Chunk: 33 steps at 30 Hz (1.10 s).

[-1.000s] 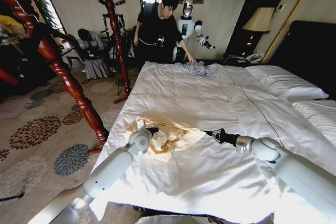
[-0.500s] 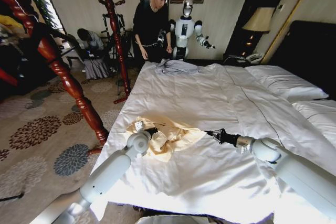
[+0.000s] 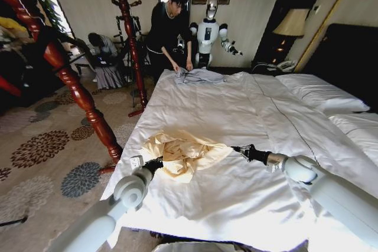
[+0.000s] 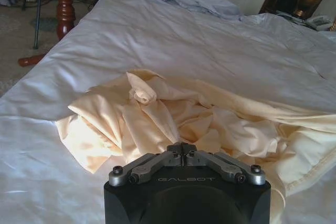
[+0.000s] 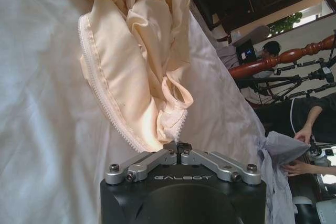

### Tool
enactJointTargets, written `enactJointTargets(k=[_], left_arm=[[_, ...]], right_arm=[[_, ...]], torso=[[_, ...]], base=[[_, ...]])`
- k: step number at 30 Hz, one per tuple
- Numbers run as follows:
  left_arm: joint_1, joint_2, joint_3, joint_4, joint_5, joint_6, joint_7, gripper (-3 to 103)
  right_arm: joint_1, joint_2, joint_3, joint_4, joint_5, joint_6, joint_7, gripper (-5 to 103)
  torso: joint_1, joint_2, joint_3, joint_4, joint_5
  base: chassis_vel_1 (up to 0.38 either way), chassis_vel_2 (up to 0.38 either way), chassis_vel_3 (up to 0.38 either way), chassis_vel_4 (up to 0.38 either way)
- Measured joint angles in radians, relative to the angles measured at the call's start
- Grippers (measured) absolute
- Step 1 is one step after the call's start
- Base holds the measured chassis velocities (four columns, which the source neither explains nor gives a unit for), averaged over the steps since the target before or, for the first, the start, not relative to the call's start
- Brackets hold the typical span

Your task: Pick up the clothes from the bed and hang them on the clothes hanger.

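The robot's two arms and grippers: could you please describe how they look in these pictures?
Both arms are smooth, rounded shells of glossy white with ball-shaped wrist joints, seen in the head view. The left gripper and right gripper are small and black. In the wrist views each gripper has a matte black body lettered GALBOT, with grey metal linkage bars fastened by silver bolts.

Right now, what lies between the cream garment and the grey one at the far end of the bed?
Head view: bare white duvet between cream garment and grey garment.

White bed [image 3: 236, 116]; cream clothes [image 3: 186, 153]; grey garment [image 3: 199, 75].
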State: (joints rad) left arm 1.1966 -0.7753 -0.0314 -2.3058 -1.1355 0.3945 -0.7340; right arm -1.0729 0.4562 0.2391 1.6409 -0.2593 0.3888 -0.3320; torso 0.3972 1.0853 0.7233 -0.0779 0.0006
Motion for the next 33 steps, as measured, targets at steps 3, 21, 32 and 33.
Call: enactJointTargets(k=[3, 21, 32, 33], left_arm=[[0.085, 0.025, -0.03, -0.04, 0.012, -0.001, 0.003, 0], [0.403, 0.088, -0.067, -0.094, 0.239, -0.022, 0.07, -1], [0.414, 0.161, -0.098, -0.17, 0.194, 0.003, 0.022, 36], [0.419, 0.169, -0.1, -0.182, 0.195, 0.002, 0.016, 42]], right_arm=[[0.002, 0.003, 0.0, -0.001, 0.002, -0.001, 0.001, 0], [0.002, 0.023, -0.006, -0.019, 0.001, 0.001, 0.005, 0], [-0.008, 0.023, 0.001, -0.023, -0.008, 0.004, 0.011, 0], [-0.005, 0.025, 0.001, -0.026, -0.01, 0.005, 0.012, 0]], torso=[[0.0, 0.0, 0.0, 0.0002, -0.0009], [0.0, 0.0, 0.0, 0.0, -0.0005], [0.0, 0.0, 0.0, 0.0, -0.0005], [0.0, 0.0, 0.0, 0.0003, -0.0004]], base=[[0.0, 0.0, 0.0, 0.0], [0.0, 0.0, 0.0, 0.0], [0.0, 0.0, 0.0, 0.0], [0.0, 0.0, 0.0, 0.0]])
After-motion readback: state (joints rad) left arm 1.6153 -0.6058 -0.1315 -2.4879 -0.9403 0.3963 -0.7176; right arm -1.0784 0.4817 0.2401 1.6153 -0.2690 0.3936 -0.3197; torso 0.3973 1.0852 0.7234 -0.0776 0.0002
